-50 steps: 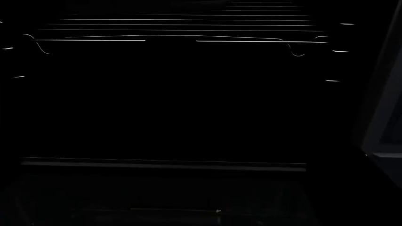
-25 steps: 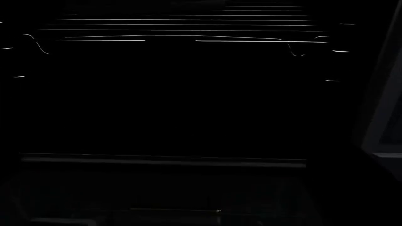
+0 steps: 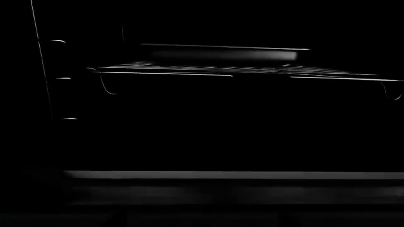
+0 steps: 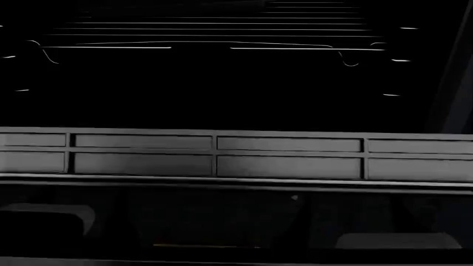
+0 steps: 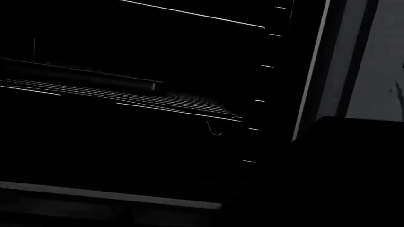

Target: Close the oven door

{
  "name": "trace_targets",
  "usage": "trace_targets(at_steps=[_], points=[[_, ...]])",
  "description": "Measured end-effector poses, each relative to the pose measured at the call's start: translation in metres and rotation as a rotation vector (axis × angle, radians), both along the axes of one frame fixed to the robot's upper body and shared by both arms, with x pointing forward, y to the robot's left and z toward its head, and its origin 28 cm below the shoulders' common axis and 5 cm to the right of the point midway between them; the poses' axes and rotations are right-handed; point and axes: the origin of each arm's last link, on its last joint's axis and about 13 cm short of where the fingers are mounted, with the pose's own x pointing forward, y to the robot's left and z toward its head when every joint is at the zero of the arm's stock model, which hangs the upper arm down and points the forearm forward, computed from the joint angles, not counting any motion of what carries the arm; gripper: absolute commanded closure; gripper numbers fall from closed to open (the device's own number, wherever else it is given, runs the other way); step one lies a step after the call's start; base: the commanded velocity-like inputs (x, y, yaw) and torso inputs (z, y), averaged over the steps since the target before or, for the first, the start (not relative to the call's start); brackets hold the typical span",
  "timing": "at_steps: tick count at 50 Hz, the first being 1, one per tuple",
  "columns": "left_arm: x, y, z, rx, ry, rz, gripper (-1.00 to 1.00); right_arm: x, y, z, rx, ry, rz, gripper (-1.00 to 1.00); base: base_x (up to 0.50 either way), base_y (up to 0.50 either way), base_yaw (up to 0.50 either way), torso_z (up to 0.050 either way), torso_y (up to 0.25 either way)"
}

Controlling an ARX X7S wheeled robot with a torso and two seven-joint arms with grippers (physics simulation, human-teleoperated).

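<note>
The head view looked straight into a very dark oven cavity. Across its lower half ran the oven door (image 4: 221,158), seen edge-on as a wide grey band that spanned the whole picture and was divided into long rectangular slots, the vent strip along one edge of the panel. The door stood partly raised in front of the opening, not shut: the cavity was still open to view above the strip. Below the strip the door's face was nearly black, with a few faint lighter patches too dim to identify.

Deeper in the cavity a wire oven rack (image 4: 214,34) showed only as thin bright lines running side to side, with small curved hooks at its front corners. Short bright marks at both side walls marked the rack rails.

In the left wrist view the same rack (image 3: 240,71) sat level with a shallow dark tray (image 3: 224,53) resting on it, and a pale horizontal edge (image 3: 233,175) crossed below. The right wrist view showed the rack (image 5: 164,101) from a slant, with a grey upright frame edge (image 5: 315,71) beside the cavity.

Neither claw appeared in any view, so I cannot tell whether they were wide or narrow.
</note>
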Motion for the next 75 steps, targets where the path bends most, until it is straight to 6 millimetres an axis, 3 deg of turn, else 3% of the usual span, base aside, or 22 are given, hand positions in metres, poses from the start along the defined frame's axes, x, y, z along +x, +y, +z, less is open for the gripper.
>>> trace_targets(at_steps=[28,43,55,66,75], points=[[0.038,-0.014,0.098,0.062,-0.213,0.004,-1.0,0.031,-0.018,0.105,-0.158,-0.172,-0.077,-1.0,0.0,0.0,0.0,0.0,0.0],[0.075,-0.026,0.14,0.078,-0.233,-0.009,-1.0,0.076,-0.03,0.145,-0.2,-0.182,-0.119,-1.0,0.0,0.0,0.0,0.0,0.0],[0.107,-0.036,0.167,0.083,-0.223,-0.006,-1.0,0.117,-0.043,0.162,-0.232,-0.148,-0.162,-1.0,0.0,0.0,0.0,0.0,0.0],[0.144,-0.047,0.179,0.091,-0.181,0.008,-1.0,0.155,-0.056,0.172,-0.248,-0.106,-0.217,-1.0,0.0,0.0,0.0,0.0,0.0],[0.156,-0.076,0.176,0.141,-0.168,0.036,-1.0,0.186,-0.062,0.172,-0.256,-0.074,-0.219,-1.0,0.03,0.0,-0.01,0.003,0.0]])
